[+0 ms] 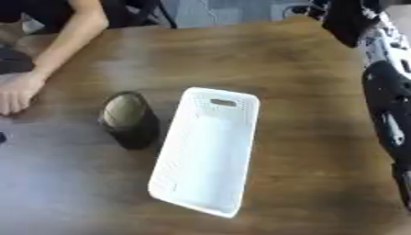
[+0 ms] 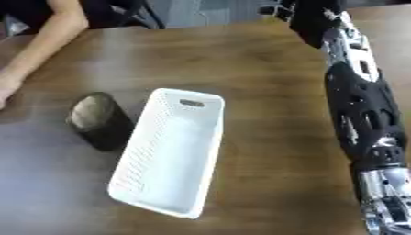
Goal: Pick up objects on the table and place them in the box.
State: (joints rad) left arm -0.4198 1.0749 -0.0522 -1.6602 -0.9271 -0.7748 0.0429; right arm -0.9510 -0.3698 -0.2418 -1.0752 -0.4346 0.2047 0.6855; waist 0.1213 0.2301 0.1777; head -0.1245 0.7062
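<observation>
A white perforated box (image 1: 207, 151) lies lengthwise in the middle of the brown table (image 1: 305, 92), and I see nothing inside it. A dark cylinder (image 1: 128, 118) with a greyish end face rests just left of the box, close to its left wall. My right arm (image 2: 365, 114) runs up the right side of the table to the far edge. My right hand (image 2: 314, 25) shows there only as a dark shape, far from both the box and the cylinder. My left hand is in no view.
A small dark thing (image 1: 2, 137) shows at the left edge of the table. Dark chair legs (image 1: 164, 13) stand beyond the table's far edge.
</observation>
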